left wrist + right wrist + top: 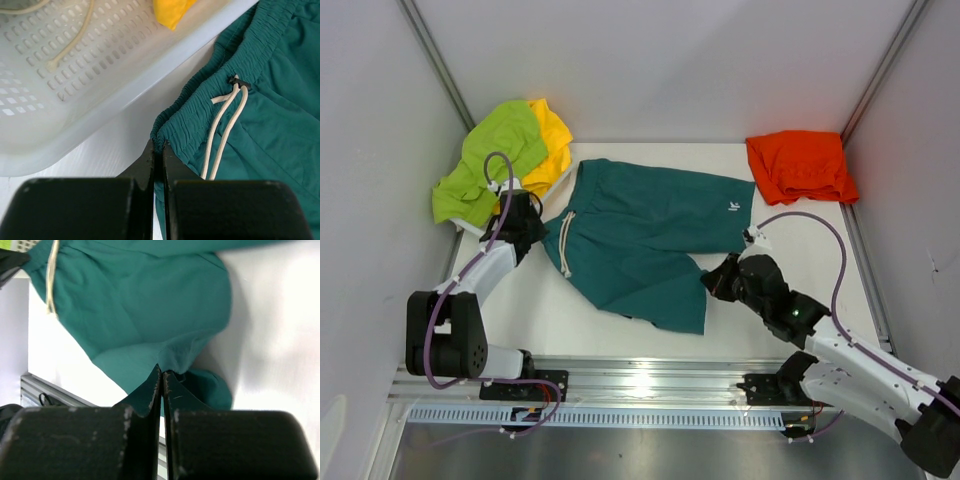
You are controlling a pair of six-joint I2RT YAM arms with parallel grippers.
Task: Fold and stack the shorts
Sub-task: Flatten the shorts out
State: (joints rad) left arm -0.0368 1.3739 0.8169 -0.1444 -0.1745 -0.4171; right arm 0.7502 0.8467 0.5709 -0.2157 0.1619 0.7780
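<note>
Top external view has the teal shorts (640,235) spread mid-worktop (550,320), waistband to the left. The left tool (159,147) is pinched tight on the waistband's near corner, just beside a white basket (75,75). The right tool (161,372) is clamped on a leg hem. Orange shorts (800,165) lie at the far right corner. Lime green shorts (490,160) and yellow shorts (552,140) are heaped at the basket, far left.
</note>
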